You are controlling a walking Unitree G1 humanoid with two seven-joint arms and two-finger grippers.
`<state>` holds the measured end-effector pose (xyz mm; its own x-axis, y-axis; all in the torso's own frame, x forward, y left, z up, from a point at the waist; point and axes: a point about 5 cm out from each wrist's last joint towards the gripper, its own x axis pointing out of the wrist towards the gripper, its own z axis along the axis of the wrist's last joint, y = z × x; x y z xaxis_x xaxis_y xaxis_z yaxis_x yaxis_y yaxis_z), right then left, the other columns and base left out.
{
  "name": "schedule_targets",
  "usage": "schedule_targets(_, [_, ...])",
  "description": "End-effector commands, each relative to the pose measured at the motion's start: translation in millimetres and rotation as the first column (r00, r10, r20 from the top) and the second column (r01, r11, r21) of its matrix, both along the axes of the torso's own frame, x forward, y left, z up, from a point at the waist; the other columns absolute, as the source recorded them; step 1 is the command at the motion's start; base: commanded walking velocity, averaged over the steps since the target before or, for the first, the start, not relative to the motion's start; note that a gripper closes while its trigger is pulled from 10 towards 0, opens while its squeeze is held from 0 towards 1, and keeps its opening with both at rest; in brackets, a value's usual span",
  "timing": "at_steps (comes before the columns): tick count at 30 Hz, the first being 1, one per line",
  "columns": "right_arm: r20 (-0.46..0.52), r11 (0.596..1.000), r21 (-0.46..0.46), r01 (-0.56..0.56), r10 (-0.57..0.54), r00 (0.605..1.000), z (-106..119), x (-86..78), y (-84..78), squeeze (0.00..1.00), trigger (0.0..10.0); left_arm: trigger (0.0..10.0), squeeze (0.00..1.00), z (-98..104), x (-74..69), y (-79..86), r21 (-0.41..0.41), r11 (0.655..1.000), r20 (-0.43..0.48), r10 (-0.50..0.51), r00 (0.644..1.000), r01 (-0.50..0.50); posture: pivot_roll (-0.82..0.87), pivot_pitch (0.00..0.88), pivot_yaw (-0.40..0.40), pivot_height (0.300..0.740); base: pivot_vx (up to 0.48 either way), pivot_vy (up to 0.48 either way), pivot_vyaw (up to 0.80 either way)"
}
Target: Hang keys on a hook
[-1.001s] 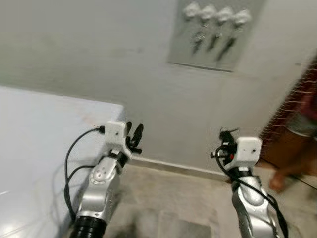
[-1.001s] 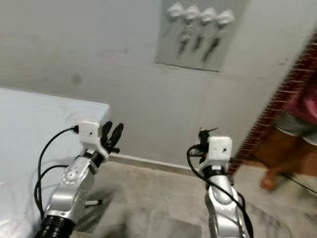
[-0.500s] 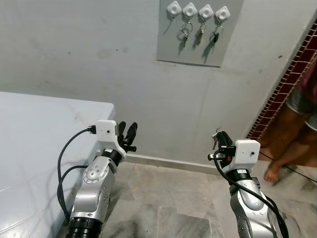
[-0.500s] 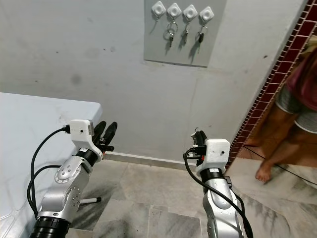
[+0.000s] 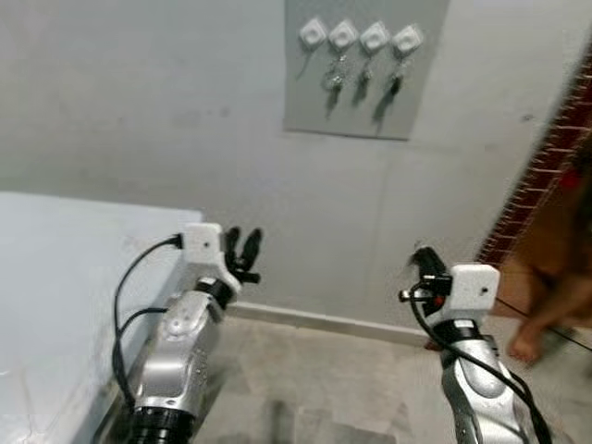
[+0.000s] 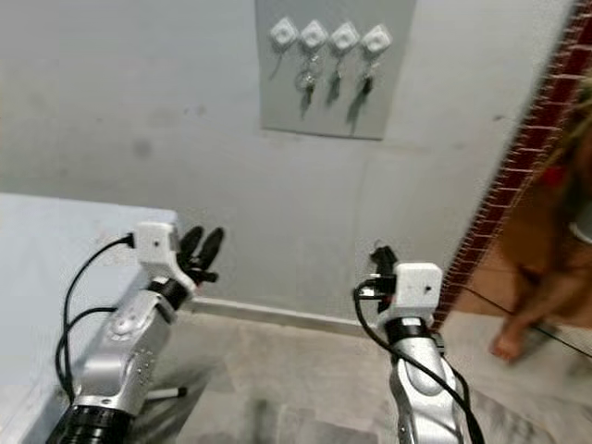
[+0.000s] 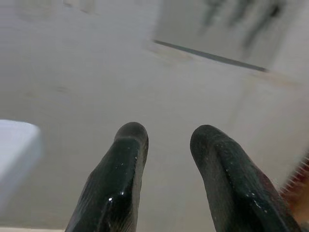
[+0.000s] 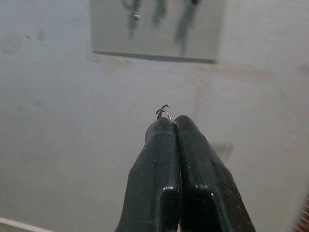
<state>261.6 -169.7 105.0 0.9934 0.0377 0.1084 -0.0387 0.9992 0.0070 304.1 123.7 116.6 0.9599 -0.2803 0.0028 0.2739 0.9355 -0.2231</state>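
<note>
Both arms of the robot are raised in front of a grey wall (image 5: 139, 102). The right gripper (image 8: 173, 122) has its two black fingers (image 8: 154, 164) pressed tight together, and a thin metal key ring (image 8: 164, 112) sticks out just at their tips, so they are clenched on it; the keys themselves I cannot make out, they are hidden by the fingers. High above these fingers, and well apart from them, a grey panel (image 5: 365, 102) is fixed on the wall, with a row of four white hooks (image 5: 362, 37) along its top. The three hooks on the right carry each a small bunch of hanging keys (image 5: 363, 81); under the leftmost hook (image 5: 312, 33) I see nothing hanging, though the picture is a little blurred. The left gripper (image 7: 166, 137) points also toward the wall, lower than the panel, and its fingers (image 7: 118, 179) are released, with a clear gap between them and nothing inside. To the outer side of the left fingers lies a pale bench (image 5: 55, 277), whose corner comes near them. Below both grippers is a grey stone floor (image 5: 324, 388). Beyond the right fingers, on the far right, there is a strip of red brick wall (image 5: 546, 166) and the bare leg of a person (image 5: 555, 296) standing there, blurred.
</note>
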Motion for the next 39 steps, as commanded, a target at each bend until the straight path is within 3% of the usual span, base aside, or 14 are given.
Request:
schedule_targets(1, [0.021, 1.0, 0.006, -0.027, 0.027, 0.999, 5.6, 1.7, 6.5, 0.0, 10.0, 10.0, 0.0, 5.1, 1.4, 5.6, 0.003, 1.0, 0.013, 0.017, 1.0, -0.017, 0.06, 0.0, -0.026, 0.74, 0.469, 0.0, 0.0])
schedule_targets(8, [0.019, 1.0, 0.007, -0.027, 0.027, 0.999, 5.1, 1.0, 6.5, 0.0, 10.0, 10.0, 0.0, 4.6, 1.2, 4.9, -0.006, 1.0, 0.005, 0.022, 1.0, -0.022, 0.06, 0.0, -0.028, 0.74, 0.44, 0.0, 0.0])
schedule_targets(26, [0.014, 0.999, 0.009, -0.034, 0.034, 0.999, 4.7, 0.2, 7.4, 0.0, 10.0, 10.0, 0.0, 2.9, -0.2, 4.3, -0.024, 0.999, -0.014, 0.031, 0.999, -0.031, 0.06, 0.0, -0.031, 0.74, 0.325, 0.35, 0.0])
schedule_targets(37, [0.014, 0.999, 0.01, -0.037, 0.037, 0.999, 5.1, 1.0, 7.9, 0.0, 10.0, 10.0, 0.0, 5.2, 0.2, 0.9, 0.036, 0.999, 0.016, 0.009, 1.0, -0.01, 0.06, 0.0, -0.033, 0.74, 0.37, 0.175, 0.0])
schedule_targets(39, [0.012, 0.999, 0.011, -0.038, 0.038, 0.999, 4.7, 0.7, 8.2, 0.0, 10.0, 10.0, 0.0, 5.2, -0.8, -1.7, -0.012, 1.0, 0.009, 0.01, 1.0, -0.01, 0.06, 0.0, -0.033, 0.74, 0.0, 0.0, 0.0])
